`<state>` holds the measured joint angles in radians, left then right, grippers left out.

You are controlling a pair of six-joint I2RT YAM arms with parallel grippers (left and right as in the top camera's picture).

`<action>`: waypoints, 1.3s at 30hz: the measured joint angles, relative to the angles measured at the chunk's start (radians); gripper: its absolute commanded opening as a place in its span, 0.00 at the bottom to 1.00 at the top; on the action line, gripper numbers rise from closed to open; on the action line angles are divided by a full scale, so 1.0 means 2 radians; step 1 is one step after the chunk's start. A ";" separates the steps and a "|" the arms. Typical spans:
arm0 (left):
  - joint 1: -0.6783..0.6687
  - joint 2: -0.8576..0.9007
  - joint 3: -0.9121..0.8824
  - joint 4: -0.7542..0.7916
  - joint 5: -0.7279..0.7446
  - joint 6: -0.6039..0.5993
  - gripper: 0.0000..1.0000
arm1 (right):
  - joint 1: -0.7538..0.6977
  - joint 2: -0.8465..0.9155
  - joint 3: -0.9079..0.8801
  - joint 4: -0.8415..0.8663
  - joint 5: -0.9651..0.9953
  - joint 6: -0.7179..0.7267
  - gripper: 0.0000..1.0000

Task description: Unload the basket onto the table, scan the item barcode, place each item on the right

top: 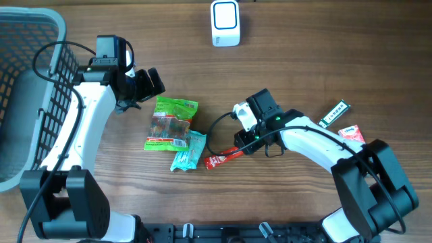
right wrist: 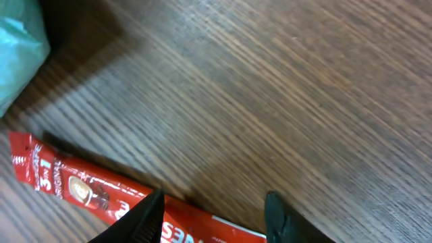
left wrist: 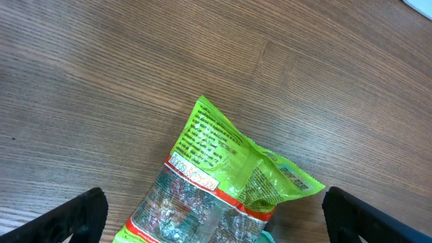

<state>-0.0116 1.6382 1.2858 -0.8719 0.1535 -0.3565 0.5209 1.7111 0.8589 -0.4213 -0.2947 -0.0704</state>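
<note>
Red sachet (top: pixel 223 159), one of five packets (top: pixel 172 121); one scanner (top: pixel 225 23), one basket (top: pixel 20 40).

The basket (top: pixel 27 101) stands at the table's (top: pixel 304 40) left edge, and the scanner (top: pixel 225 23) sits at the far middle. The bag (top: pixel 172 123) lies mid-table, with the left gripper (top: pixel 145 86) just beyond its far left corner. A pouch (top: pixel 187 151) touches the bag's near right corner. The stick (top: pixel 217 160) lies right of the pouch, its right end under the right gripper (top: pixel 243 143). A strip (top: pixel 335 113) and a packet (top: pixel 351 133) lie far right.

Even light, slightly blurred close-ups
</note>
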 measured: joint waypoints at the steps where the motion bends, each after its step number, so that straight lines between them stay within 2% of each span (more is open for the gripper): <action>1: 0.000 0.000 0.000 0.000 0.000 0.000 1.00 | 0.000 0.000 0.000 -0.004 0.000 -0.003 0.43; 4: 0.000 0.000 0.000 0.000 0.000 0.000 1.00 | 0.000 0.000 -0.001 -0.009 0.015 -0.006 0.37; 9: 0.000 0.000 0.000 0.000 0.000 0.000 1.00 | 0.006 -0.009 -0.008 -0.008 0.120 0.052 0.46; 13: 0.000 0.000 0.000 0.000 0.000 0.000 1.00 | 0.006 -0.011 -0.009 -0.013 0.194 0.094 0.48; 16: 0.000 0.000 0.000 0.000 0.000 0.000 1.00 | 0.006 -0.011 -0.009 -0.015 0.225 0.108 0.59; 17: 0.000 0.000 0.000 0.000 0.000 0.000 1.00 | 0.006 -0.011 -0.009 -0.015 0.227 0.108 0.59; 21: 0.000 0.000 0.000 0.000 0.000 0.000 1.00 | 0.000 -0.010 0.001 -0.040 0.200 0.095 0.54; 27: 0.000 0.000 0.000 0.000 0.000 0.000 1.00 | 0.001 -0.004 0.062 -0.130 0.111 0.057 0.55; 32: 0.000 0.000 0.000 0.000 0.000 0.000 1.00 | 0.001 -0.004 0.075 -0.137 0.023 0.016 0.55; 39: 0.000 0.000 0.000 0.000 0.000 0.000 1.00 | 0.001 -0.004 0.030 -0.083 0.019 0.006 0.55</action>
<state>-0.0120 1.6386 1.2858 -0.8719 0.1532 -0.3565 0.5228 1.7035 0.9188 -0.5869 -0.2569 -0.0589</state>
